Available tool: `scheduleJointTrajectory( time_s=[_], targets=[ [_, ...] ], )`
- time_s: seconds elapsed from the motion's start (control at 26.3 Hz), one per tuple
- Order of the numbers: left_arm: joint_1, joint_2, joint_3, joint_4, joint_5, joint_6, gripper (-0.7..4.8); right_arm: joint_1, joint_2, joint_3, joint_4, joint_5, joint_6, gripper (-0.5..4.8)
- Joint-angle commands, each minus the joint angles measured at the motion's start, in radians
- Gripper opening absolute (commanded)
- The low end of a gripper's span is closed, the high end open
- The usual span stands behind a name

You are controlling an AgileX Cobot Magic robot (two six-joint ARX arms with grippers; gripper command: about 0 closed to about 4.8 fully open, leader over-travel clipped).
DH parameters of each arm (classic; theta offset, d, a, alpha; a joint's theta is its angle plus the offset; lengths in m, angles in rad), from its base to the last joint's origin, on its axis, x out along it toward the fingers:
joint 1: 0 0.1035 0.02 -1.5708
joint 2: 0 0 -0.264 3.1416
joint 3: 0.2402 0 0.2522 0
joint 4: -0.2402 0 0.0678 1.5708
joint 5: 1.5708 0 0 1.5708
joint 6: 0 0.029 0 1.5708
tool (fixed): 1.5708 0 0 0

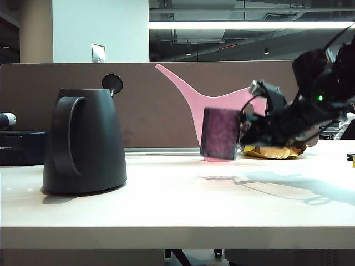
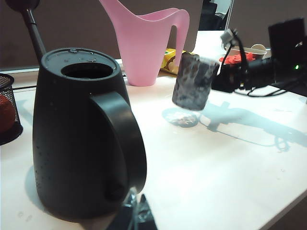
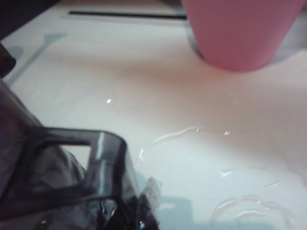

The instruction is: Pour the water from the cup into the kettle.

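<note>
From the front of the table, the cup [image 1: 220,134] hangs clear of the white table [image 1: 177,205], upright or nearly so, its shadow on the surface below. The right gripper [image 1: 248,128] has it from the side away from the kettle [image 1: 84,142], fingers closed on the handle. The kettle stands well apart, a black round-headed utensil standing behind it. The pink watering can [image 1: 222,108] sits just behind the cup, off the straight path toward the kettle.

In the left wrist view, the kettle is close, mouth [image 2: 87,70] open and facing up. The cup [image 2: 193,81] floats beyond it, slightly tilted, the right gripper [image 2: 225,77] behind it. Nothing lies between them. Only a sliver of the left gripper [image 2: 135,214] shows beside the kettle's base; I can't tell how its fingers stand.

The right wrist view shows the cup's squared handle [image 3: 72,163] up close with the grip too blurred to read, the pink can's base [image 3: 240,33] beyond, and water droplets [image 3: 249,206] on the table.
</note>
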Motion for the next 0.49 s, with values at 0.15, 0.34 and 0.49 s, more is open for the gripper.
scheduleJointTrajectory(
  time_s=[0.15,0.34,0.49],
  targets=[
    [0.000,0.001,0.003,0.009,0.000,0.003,-0.05,0.002,-0.089,0.005,-0.085,0.072,-0.045,-0.08],
    [0.000,0.001,0.002,0.002,0.000,0.003,-0.05,0.005,-0.184,0.006,-0.168,0.074,-0.073,-0.08],
    [0.000,0.001,0.002,0.002,0.000,0.003,-0.05,0.008,-0.245,0.015,-0.235,0.114,-0.105,-0.08]
  ],
)
